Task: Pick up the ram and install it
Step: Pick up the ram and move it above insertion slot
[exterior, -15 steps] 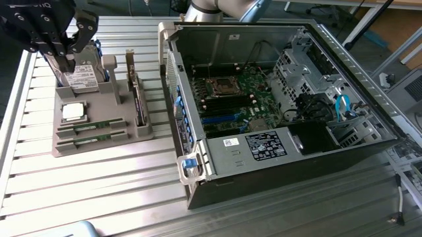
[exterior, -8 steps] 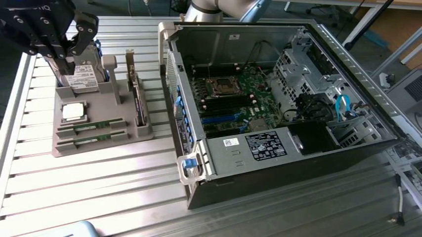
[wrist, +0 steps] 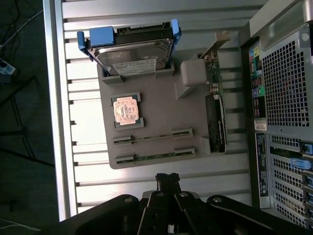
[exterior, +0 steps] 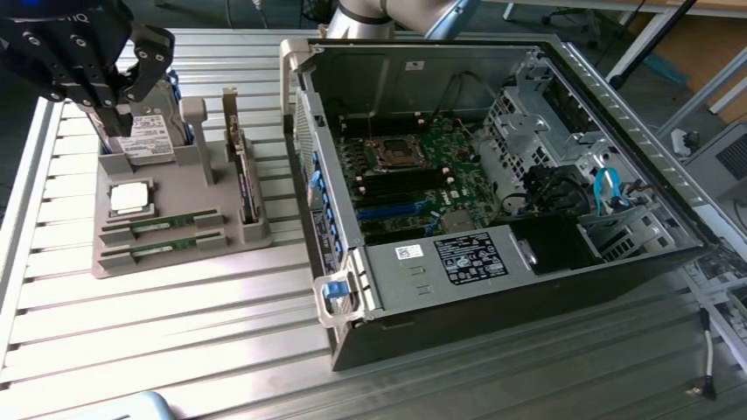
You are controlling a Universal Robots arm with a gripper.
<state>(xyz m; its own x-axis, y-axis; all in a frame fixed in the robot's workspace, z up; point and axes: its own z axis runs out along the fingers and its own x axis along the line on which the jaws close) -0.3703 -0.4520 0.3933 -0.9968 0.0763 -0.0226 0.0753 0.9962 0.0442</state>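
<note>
While both ram sticks [wrist: 152, 136] sit slotted in grey tray [wrist: 161, 115], processor [wrist: 127, 110] alongside

The hand [wrist: 167, 177] is black and shiny, with thick links and small round screws. White letters sit on its top. The arm [exterior: 386, 16] is a grey tube.

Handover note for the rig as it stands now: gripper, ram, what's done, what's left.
Gripper: shut, empty, hovers above the table by the holder, touching nothing.
Ram: first ram stick, on the processor side, and second ram stick beside it, both seated in the holder.
Case: lies open, motherboard exposed.
Done: nothing yet; no stick lifted.
Left: pick-up and install.
</note>
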